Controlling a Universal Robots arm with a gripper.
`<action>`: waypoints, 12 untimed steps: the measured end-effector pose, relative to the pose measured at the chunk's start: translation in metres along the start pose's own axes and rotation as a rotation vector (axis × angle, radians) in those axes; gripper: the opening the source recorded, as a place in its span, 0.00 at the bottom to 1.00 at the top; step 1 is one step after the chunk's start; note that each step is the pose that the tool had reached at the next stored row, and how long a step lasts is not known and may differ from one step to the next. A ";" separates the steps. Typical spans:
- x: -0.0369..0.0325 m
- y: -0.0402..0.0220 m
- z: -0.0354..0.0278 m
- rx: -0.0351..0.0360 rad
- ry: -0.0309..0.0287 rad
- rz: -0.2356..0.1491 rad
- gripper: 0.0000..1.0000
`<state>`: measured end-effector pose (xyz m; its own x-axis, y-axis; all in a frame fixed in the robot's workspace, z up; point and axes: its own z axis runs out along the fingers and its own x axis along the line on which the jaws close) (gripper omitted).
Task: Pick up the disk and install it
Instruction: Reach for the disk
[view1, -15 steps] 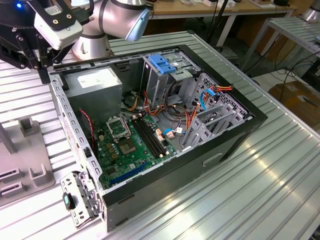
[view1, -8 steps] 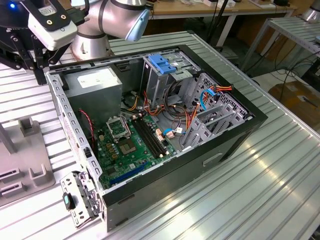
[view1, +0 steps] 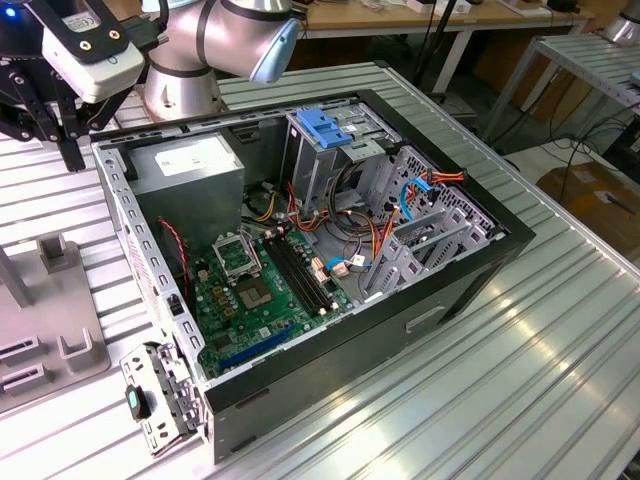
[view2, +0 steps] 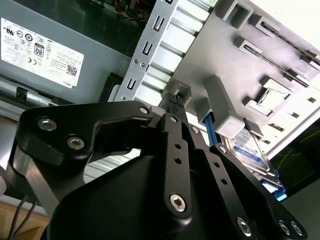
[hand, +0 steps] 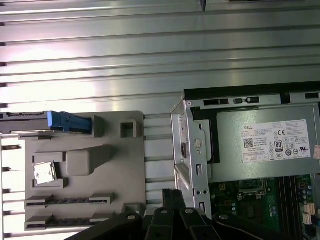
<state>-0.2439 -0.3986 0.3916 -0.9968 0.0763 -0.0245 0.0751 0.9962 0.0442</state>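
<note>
The disk (view2: 251, 148) stands on edge in a slot of a grey holder plate (view2: 235, 65); its white label with a blue band and its blue carrier frame (view2: 274, 189) show. In the first wrist view the disk (hand: 30, 119) is seen edge-on, with the blue carrier (hand: 67, 121) at its end. My gripper (view2: 172, 100) hangs above the table, between the holder plate (hand: 100, 165) and the open computer case and apart from the disk. Its black fingertips (hand: 169, 195) are shut together with nothing between them. In the exterior view the gripper (view1: 72, 155) hangs at the upper left.
The open computer case (view1: 480, 255) lies on a ribbed metal table (view1: 560, 370). Inside are a grey power-supply box (view1: 190, 165), a green motherboard (view1: 265, 290), a metal drive cage with a light-blue bracket (view1: 322, 127) and bundled cables. The holder plate (view1: 55, 320) lies at the exterior view's left.
</note>
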 end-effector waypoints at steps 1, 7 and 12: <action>0.0007 -0.0001 0.0000 -0.0001 0.0000 0.000 0.11; 0.0077 -0.0006 -0.0001 -0.0001 0.0000 0.000 0.11; 0.0141 -0.0011 -0.0003 0.0000 0.0000 0.000 0.11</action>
<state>-0.2580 -0.3987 0.3915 -0.9968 0.0761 -0.0245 0.0750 0.9962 0.0442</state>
